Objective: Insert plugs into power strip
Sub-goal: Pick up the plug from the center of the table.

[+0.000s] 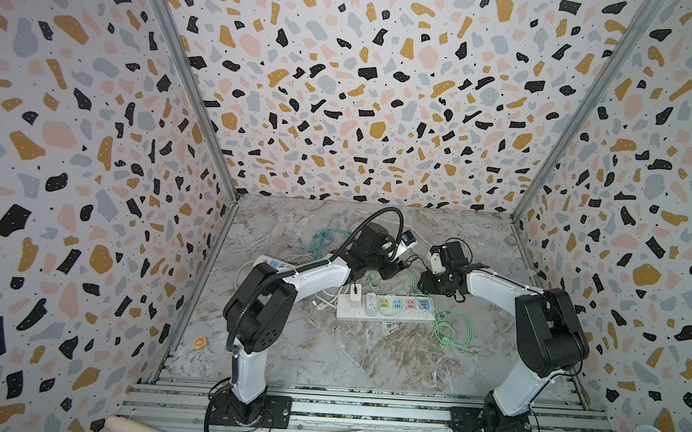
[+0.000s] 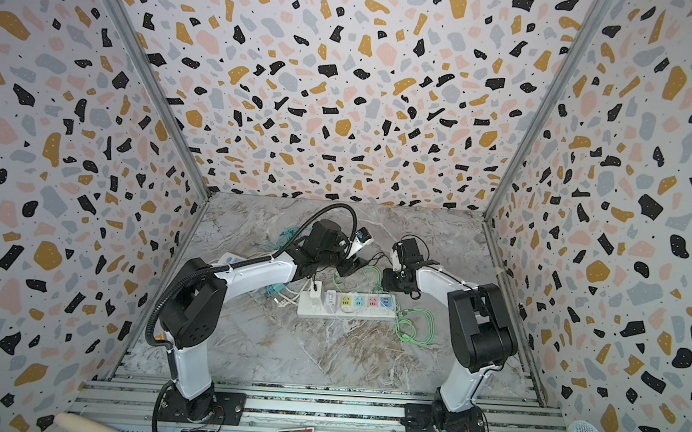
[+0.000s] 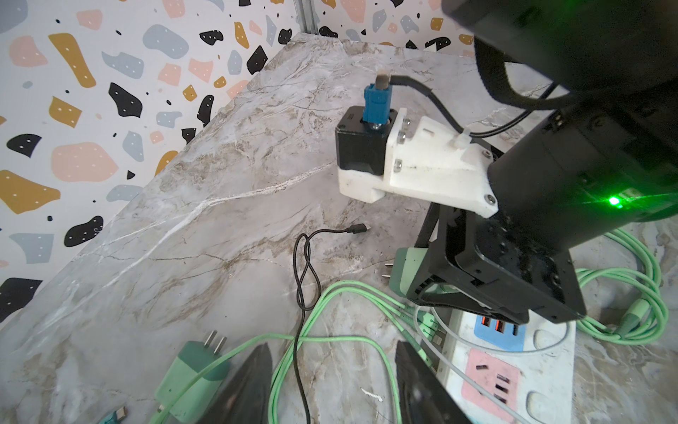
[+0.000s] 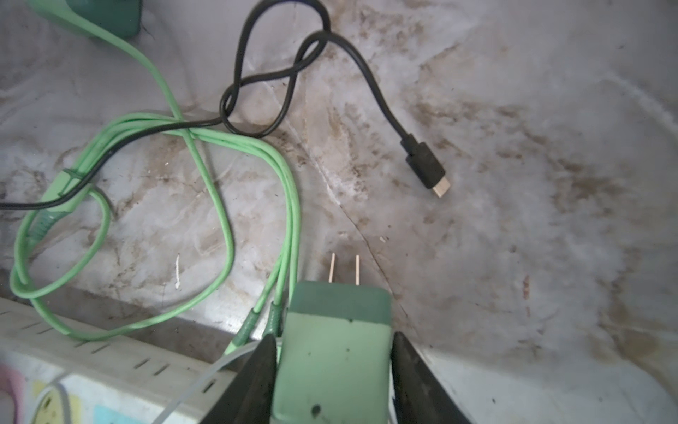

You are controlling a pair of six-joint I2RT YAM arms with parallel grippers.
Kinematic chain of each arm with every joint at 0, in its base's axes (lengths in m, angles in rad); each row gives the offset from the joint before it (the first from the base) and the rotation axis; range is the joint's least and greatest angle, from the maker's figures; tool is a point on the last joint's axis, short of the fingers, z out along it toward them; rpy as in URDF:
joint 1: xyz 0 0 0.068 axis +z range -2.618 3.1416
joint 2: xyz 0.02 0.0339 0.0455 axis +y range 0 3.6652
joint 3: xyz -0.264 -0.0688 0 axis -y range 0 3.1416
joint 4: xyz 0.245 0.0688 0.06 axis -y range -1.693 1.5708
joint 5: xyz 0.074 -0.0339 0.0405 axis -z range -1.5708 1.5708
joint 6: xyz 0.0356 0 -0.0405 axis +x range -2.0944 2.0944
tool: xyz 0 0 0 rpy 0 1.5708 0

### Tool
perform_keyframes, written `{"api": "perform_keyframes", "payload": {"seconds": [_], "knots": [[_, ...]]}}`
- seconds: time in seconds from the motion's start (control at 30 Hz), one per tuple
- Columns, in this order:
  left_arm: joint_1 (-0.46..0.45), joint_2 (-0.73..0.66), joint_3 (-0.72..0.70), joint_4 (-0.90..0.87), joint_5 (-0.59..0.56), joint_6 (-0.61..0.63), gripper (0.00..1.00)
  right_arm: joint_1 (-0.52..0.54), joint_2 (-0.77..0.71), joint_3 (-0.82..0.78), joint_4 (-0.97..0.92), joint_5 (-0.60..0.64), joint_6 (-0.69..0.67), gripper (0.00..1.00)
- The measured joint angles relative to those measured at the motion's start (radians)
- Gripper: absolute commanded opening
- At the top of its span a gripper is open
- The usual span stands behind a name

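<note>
The white power strip (image 1: 385, 311) (image 2: 346, 306) lies mid-table with coloured sockets, and a white plug (image 1: 354, 299) stands in its left end. In the right wrist view my right gripper (image 4: 334, 336) is shut on a mint green plug (image 4: 332, 359). Its two prongs point away over the marble, just past the strip's edge (image 4: 91, 374). The left wrist view shows that plug (image 3: 398, 271) held low at the marble just beyond the strip (image 3: 513, 374). My left gripper (image 3: 332, 348) is open over loose green cables. Beside one of its fingers a second green plug (image 3: 190, 374) lies flat.
A black USB cable (image 4: 425, 165) (image 3: 304, 264) loops across the marble behind the strip. Mint cable coils (image 1: 449, 328) lie at the strip's right end. Teal cables (image 1: 321, 240) sit at the back left. Another white strip (image 1: 274, 264) lies partly under the left arm.
</note>
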Motion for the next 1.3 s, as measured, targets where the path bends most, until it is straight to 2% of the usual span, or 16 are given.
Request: {"api": "perform_keyframes", "payload": {"seconds": [0.77,1.3], "knots": [[0.003,0.009,0.014,-0.004,0.0,0.0,0.54,0.005,0.006,0.0,-0.007,-0.002,-0.006,0.55],[0.004,0.018,0.021,-0.008,0.0,-0.003,0.54,0.005,0.006,-0.002,-0.011,-0.004,-0.009,0.52]]}}
